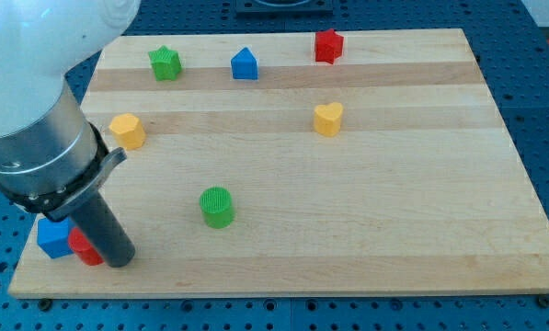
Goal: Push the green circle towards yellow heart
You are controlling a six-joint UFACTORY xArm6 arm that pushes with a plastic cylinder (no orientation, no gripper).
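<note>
No pincer fitted. Green circle [217,206], right of my tip [120,260]: light, rigid, slides easily; push its lower-left side toward yellow heart [327,119].

The robot's bulky white arm housing [44,37] fills the upper left of the frame, narrowing into a grey metal cylindrical collar [40,152] at the left edge. From this collar a straight dark rod [97,225] slants down and to the view's right. My tip [120,260] sits in the lower left of the frame, at the rod's lower end.
</note>
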